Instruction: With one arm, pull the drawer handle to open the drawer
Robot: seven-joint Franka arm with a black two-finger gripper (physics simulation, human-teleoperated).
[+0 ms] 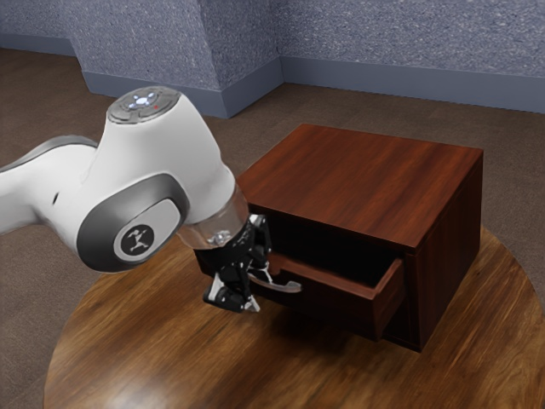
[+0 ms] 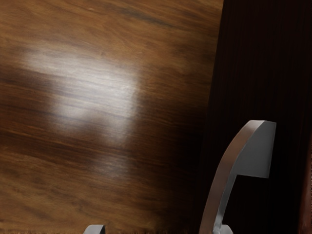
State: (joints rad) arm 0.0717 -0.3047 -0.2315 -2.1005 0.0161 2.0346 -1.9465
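Claw: the black claw pointed down toward the table, at the end of the handle nearer to the exterior view's left.
Claw state: spread; the fingers stood apart, and in the wrist view bare table wood was visible in the wide gap between the tips.
Contact: the handle lay close against one side of the claw; I could not tell if a finger really touched it, and it was not pinched from two sides.
Handle: a curved silver bar on the front of the drawer; in the wrist view it rose as a bright arc in front of the dark wood.
Drawer: it stood partly out of the cabinet, with a dark opening behind its front and its side wall visible toward the exterior view's right.
Drawer front: dark reddish wood, almost black in the wrist view.
Cabinet: a low box of red-brown wood with a flat top, standing on the table toward the exterior view's right.
Table: round, of glossy brown wood, with a pale reflection of light in the wrist view.
Arm: white and grey, coming in from the exterior view's left and bending down to the claw.
Room: brown floor and a speckled blue-grey wall behind the table.
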